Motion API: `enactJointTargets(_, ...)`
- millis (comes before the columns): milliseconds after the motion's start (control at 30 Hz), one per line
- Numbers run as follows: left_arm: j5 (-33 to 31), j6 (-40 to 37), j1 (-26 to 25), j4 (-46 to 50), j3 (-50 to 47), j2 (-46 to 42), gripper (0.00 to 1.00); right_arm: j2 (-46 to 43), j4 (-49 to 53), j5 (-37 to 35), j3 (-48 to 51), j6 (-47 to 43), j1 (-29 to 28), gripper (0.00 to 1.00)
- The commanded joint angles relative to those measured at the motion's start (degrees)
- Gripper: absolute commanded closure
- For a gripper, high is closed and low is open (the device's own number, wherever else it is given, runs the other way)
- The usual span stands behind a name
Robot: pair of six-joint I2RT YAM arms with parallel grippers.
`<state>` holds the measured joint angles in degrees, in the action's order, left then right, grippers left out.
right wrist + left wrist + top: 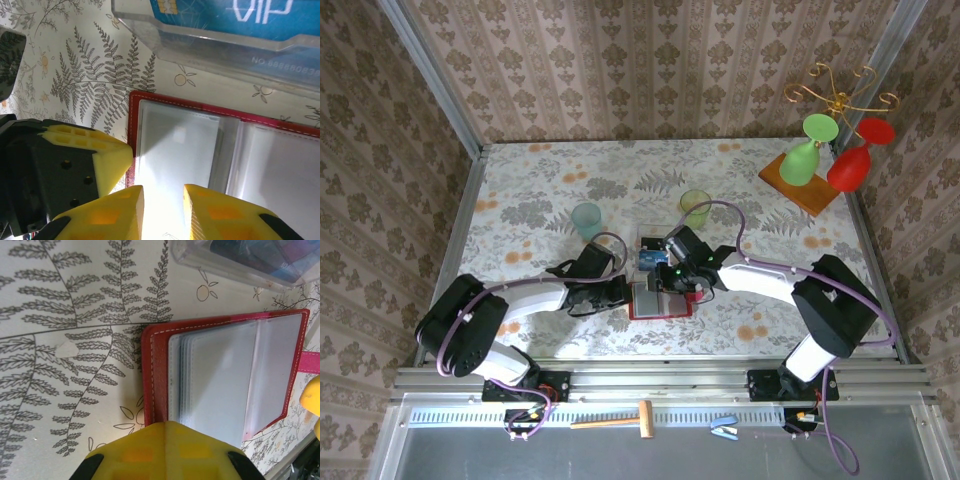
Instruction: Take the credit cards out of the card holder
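- Lying open on the patterned table (520, 200), the card holder (662, 304) is found just below the middle of the top view. Its red border is seen around pale sleeve pockets.
- The right gripper (162, 195) is placed over the holder's left-hand pocket at the bottom of the right wrist view. Its yellow fingers (220, 215) are parted by a narrow gap. Nothing appears to be held between them, though the glare there leaves this uncertain.
- The left gripper (167, 432) is set against the holder's edge at the bottom of the left wrist view. It is shut.
- A blue card (225, 12) marked VIP is seen inside the clear box (210, 45) along the top of the right wrist view. The box lies just beside the holder on the table.
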<state>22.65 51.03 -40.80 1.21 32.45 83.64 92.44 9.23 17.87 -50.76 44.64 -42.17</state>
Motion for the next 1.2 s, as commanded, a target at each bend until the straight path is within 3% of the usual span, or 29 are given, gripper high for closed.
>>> enactJointTargets(0,-0.68,0.65,-0.24,0.49,-0.98,0.3,0.92,1.03,-1.34,1.48,1.03,2.52,-0.38,0.7)
enactJointTargets(767,-1.29,-0.16,-0.2,1.07,-1.51,0.21,0.92,4.57,-2.39,5.41,0.11,4.86,-1.4,0.62)
enactJointTargets(1167,-1.63,-0.75,-0.15,1.05,-1.6,0.53,0.92,5.69,-0.14,3.58,-1.17,4.75,-2.16,0.61)
